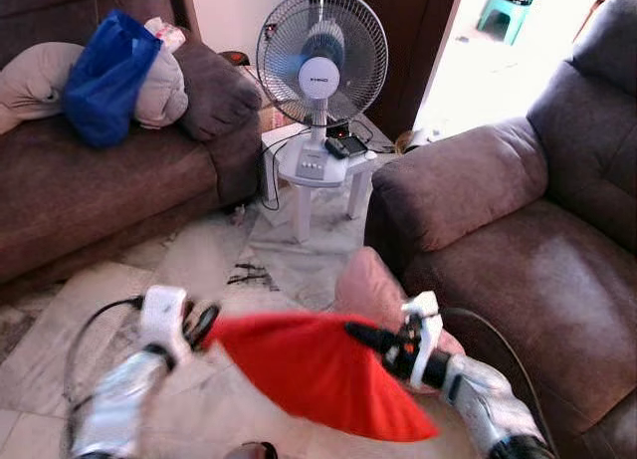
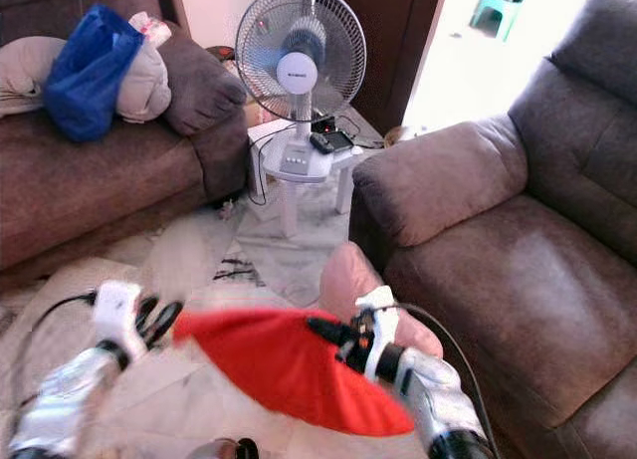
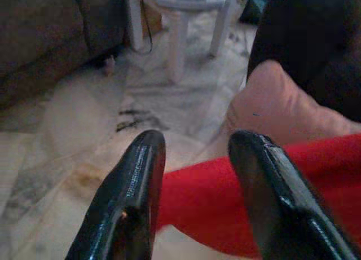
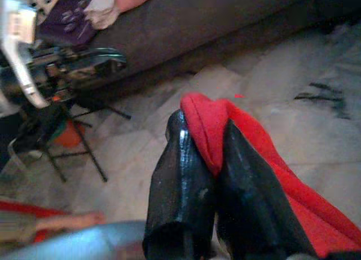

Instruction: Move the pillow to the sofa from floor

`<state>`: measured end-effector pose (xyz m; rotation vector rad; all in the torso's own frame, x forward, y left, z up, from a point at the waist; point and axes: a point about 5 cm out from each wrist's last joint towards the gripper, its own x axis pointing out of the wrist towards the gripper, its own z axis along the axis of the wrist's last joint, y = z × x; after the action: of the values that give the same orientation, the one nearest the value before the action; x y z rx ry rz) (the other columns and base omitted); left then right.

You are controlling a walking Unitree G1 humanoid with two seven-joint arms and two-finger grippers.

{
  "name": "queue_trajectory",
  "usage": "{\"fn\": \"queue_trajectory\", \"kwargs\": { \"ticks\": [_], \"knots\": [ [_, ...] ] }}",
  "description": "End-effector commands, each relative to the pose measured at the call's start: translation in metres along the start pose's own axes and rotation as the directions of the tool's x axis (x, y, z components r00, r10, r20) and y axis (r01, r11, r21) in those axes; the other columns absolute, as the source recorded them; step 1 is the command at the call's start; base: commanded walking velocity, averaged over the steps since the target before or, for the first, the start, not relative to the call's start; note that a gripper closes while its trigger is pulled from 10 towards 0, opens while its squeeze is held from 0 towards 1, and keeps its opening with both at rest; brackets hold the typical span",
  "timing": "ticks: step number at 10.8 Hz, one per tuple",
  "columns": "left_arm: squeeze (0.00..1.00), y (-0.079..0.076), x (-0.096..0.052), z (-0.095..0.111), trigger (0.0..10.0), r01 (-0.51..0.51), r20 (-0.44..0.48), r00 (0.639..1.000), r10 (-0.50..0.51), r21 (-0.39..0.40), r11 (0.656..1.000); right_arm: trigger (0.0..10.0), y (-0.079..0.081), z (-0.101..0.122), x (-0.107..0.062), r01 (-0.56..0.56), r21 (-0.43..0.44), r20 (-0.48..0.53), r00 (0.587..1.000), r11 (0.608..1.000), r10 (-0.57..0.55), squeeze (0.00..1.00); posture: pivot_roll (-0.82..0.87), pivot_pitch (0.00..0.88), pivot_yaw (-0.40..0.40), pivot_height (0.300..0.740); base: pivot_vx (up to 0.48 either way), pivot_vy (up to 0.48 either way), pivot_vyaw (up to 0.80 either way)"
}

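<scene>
Ahead of me a white pedestal fan (image 1: 320,69) stands on a small white stool (image 1: 318,175), with a dark phone-like device (image 1: 346,146) lying beside its base. On my far left a blue bag (image 1: 105,76) leans on a beige bundle (image 1: 159,89). Black cables (image 1: 251,275) trail across the marble floor (image 1: 199,260) near the stool. Far right, a green plastic chair (image 1: 506,9) stands in the bright doorway.

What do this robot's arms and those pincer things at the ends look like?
Both arms are shiny silver tubes. The left gripper and the right gripper each have a white wrist block and end in jaws of two long, glossy black fingers with rounded tips. A thin black cable loops from each wrist.
</scene>
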<state>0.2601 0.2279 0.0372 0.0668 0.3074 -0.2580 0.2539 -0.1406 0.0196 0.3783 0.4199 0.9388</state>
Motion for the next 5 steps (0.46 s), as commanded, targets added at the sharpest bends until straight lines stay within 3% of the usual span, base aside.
{"fn": "queue_trajectory", "kwargs": {
  "ticks": [1,2,3,5],
  "knots": [
    [1.0,-0.004,-0.004,-0.009,10.0,0.078,-0.066,0.995,-0.076,0.036,0.996,10.0,0.007,0.024,0.004,-0.081,-0.074,0.077,0.993,0.994,0.087,0.0,0.1,0.065,-0.052,0.74,0.0,0.0,0.0],
    [1.0,-0.006,-0.011,-0.019,10.0,0.171,-0.149,0.976,-0.16,0.061,0.983,10.0,0.006,0.023,0.003,-0.082,-0.077,0.06,0.994,0.994,0.087,0.0,0.1,0.065,-0.053,0.74,0.0,0.0,0.0],
    [1.0,-0.01,-0.022,-0.034,10.0,0.291,-0.257,0.932,-0.256,0.11,0.95,10.0,0.006,0.021,0.002,-0.076,-0.079,0.043,0.996,0.994,0.08,0.0,0.1,0.065,-0.052,0.74,0.0,0.0,0.0],
    [1.0,-0.014,-0.041,-0.058,10.0,0.432,-0.408,0.837,-0.365,0.083,0.898,10.0,0.008,0.022,0.0,-0.083,-0.082,0.031,0.996,0.993,0.086,0.0,0.1,0.068,-0.052,0.74,0.0,0.0,0.0]
  ]
}}
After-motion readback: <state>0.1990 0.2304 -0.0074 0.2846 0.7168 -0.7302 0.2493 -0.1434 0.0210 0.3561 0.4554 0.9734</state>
